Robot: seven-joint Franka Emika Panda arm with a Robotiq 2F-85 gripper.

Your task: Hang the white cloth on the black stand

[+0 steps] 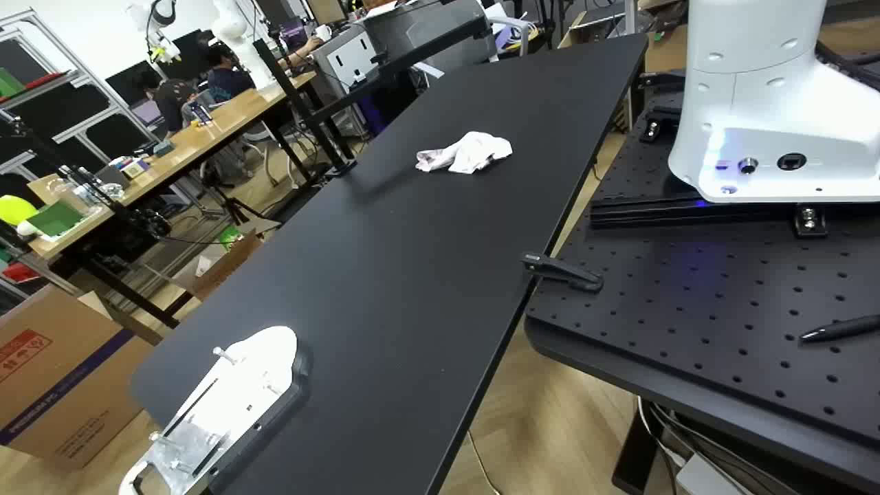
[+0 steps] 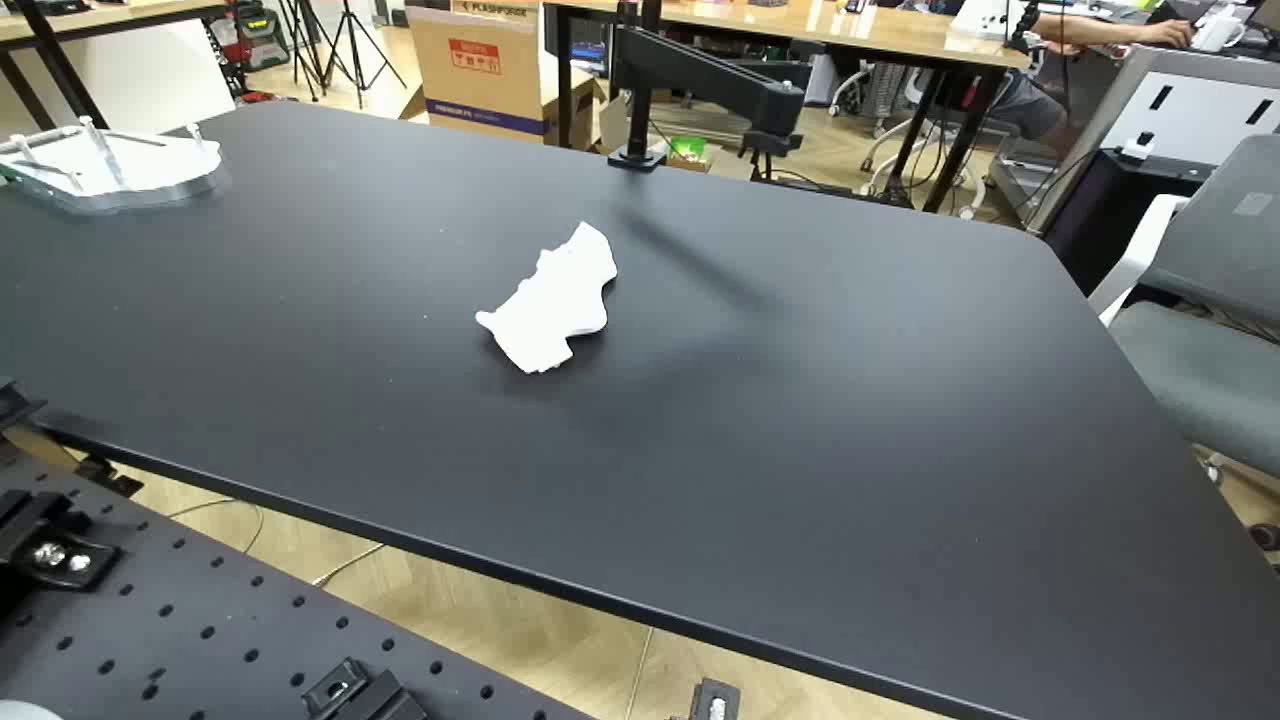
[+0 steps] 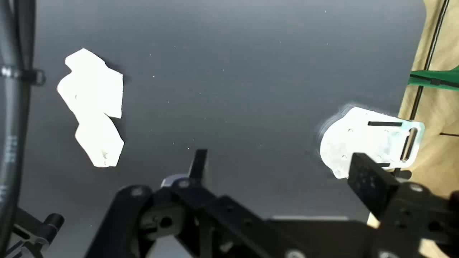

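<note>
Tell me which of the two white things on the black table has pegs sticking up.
The slotted plate; the other, the white cloth, lies crumpled, without any.

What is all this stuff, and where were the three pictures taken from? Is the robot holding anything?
The big white thing in an exterior view is the bottom of a robot arm. Two pictures come from cameras outside the robot, looking at the black table from different places. The last comes from a camera on the robot's wrist, so you see its black claw up close.

On the table lie a bunched-up white cloth and a white board. A black stand rises from the table's edge. The claw is open and holds nothing; the cloth is off to its side. The job is to hang the cloth on the stand, and that hasn't been done yet.
</note>
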